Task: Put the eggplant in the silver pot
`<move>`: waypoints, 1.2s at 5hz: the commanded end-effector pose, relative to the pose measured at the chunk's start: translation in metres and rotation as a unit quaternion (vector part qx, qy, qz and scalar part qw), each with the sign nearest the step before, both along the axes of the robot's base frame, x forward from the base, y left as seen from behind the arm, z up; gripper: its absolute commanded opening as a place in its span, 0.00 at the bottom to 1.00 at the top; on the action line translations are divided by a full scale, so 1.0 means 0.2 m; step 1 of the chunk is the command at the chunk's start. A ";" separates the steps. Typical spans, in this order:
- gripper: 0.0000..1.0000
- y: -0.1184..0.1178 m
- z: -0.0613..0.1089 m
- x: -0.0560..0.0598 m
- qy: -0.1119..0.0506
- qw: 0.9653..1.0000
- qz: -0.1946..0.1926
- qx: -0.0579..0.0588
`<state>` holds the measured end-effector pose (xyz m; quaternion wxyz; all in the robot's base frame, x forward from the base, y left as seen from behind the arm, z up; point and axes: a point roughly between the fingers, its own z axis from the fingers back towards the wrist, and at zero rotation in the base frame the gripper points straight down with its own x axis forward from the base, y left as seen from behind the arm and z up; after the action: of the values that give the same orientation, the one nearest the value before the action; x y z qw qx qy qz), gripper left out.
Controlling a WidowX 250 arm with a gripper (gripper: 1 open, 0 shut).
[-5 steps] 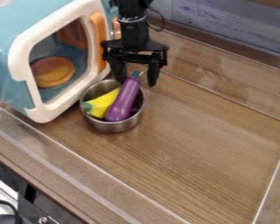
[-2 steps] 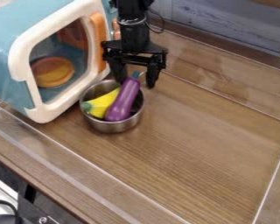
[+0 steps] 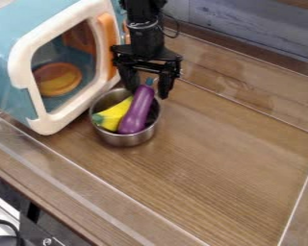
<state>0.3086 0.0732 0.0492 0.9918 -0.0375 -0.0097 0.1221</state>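
The purple eggplant (image 3: 139, 108) lies inside the silver pot (image 3: 124, 134), its upper end leaning on the pot's far rim, beside a yellow-green banana-like toy (image 3: 113, 112). My black gripper (image 3: 145, 85) points straight down just above the eggplant's upper end. Its fingers stand wide open on either side and hold nothing. The pot rests on the wooden table next to the toy microwave.
A toy microwave (image 3: 47, 58) with a cream door frame stands at the left, an orange bowl (image 3: 58, 77) showing behind its door. A clear low wall (image 3: 66, 187) runs along the table's front. Grey boards (image 3: 246, 24) line the back.
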 end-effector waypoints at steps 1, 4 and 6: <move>1.00 0.05 0.07 -0.01 -0.014 1.000 0.018 0.006; 1.00 0.00 0.12 -0.07 -0.019 0.999 0.050 0.007; 1.00 -0.04 0.10 -0.04 -0.021 0.998 0.059 0.007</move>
<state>0.2920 0.0648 0.0526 0.9821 -0.0356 -0.0033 0.1852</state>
